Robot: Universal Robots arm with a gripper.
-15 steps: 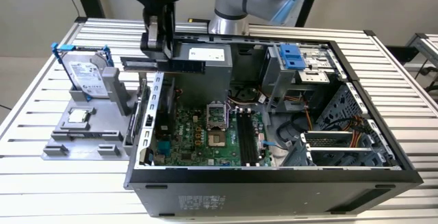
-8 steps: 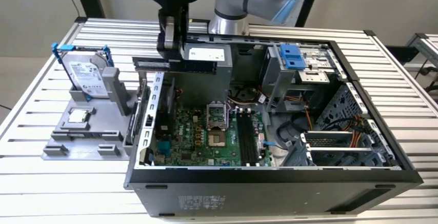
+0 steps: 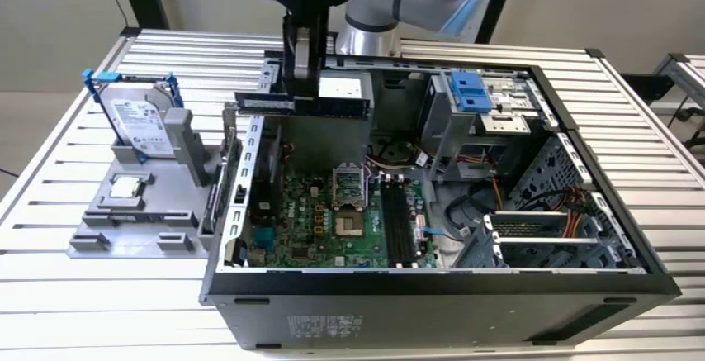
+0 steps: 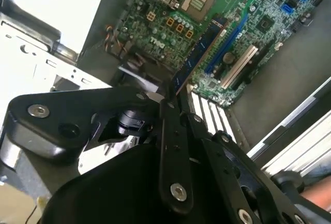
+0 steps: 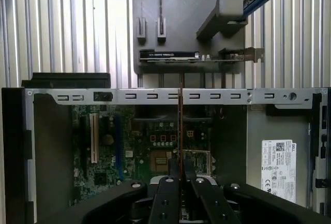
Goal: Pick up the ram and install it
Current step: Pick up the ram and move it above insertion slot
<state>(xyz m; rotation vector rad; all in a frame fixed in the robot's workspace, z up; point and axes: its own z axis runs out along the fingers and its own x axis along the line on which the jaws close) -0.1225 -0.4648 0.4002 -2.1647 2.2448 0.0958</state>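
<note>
Dark ram (image 3: 342, 106) is picked up, fingers (image 3: 297, 68) clamped on it, hanging over the open case (image 3: 441, 282) at 11 o'clock from the slots (image 3: 397, 212) in the exterior view. Not seated yet, so the install's left.

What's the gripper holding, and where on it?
The gripper is shut on the ram, pinching its flat faces at the upper long edge, about mid-length. The stick hangs level above the open computer case, not in a slot.

Labels with little legible print
White printed labels sit on the hard drive (image 3: 141, 125), the power supply (image 5: 279, 151) and the computer case (image 3: 463, 315) outer wall; apart from DELL on the power supply's, none of their lettering can be made out.
</note>
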